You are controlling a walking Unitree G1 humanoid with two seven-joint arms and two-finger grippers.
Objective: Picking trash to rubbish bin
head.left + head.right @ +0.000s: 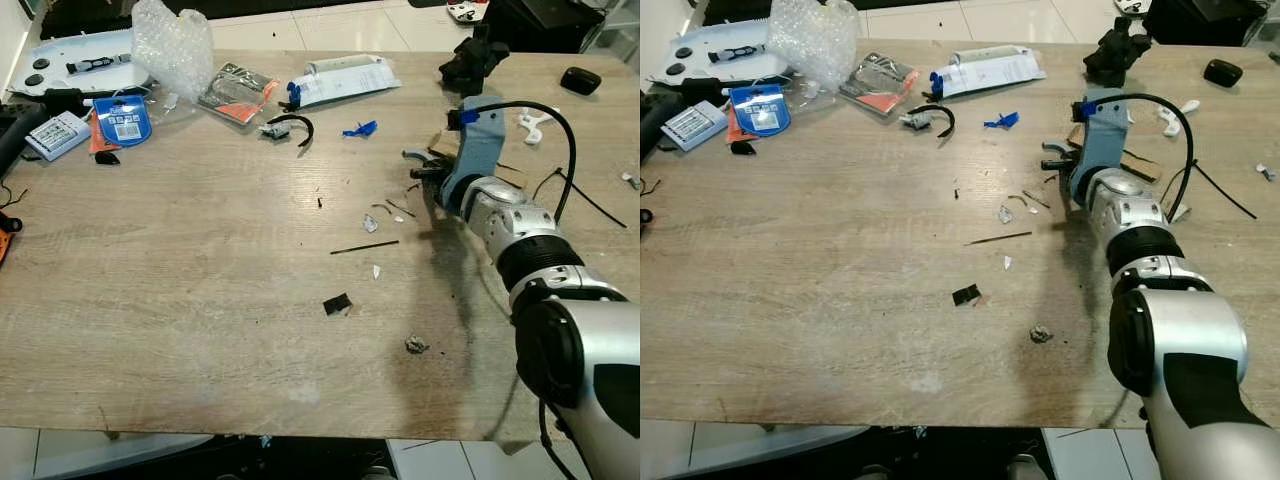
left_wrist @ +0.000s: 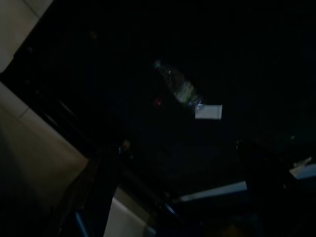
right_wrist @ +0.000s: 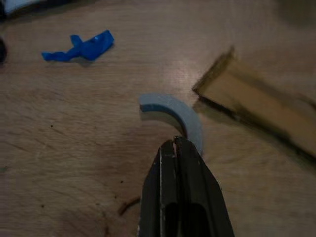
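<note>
Right hand (image 3: 175,148): fingers pressed together, holding nothing, tips at the near end of one grey curved plastic piece (image 3: 173,111) that lies on the desk (image 1: 200,300) just beside one cardboard scrap (image 3: 256,106); judged best to grip it, lift straight up and check the thin pinch holds before carrying off. Also near the grey piece: one blue plastic scrap (image 3: 81,48), one black stick (image 1: 364,246), one black chip (image 1: 337,304), one grey crumb (image 1: 416,346).

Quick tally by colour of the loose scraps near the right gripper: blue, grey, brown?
Blue scrap: 1
Grey curved piece, at the right gripper: 1
Brown cardboard strip: 1
Total: 3
</note>
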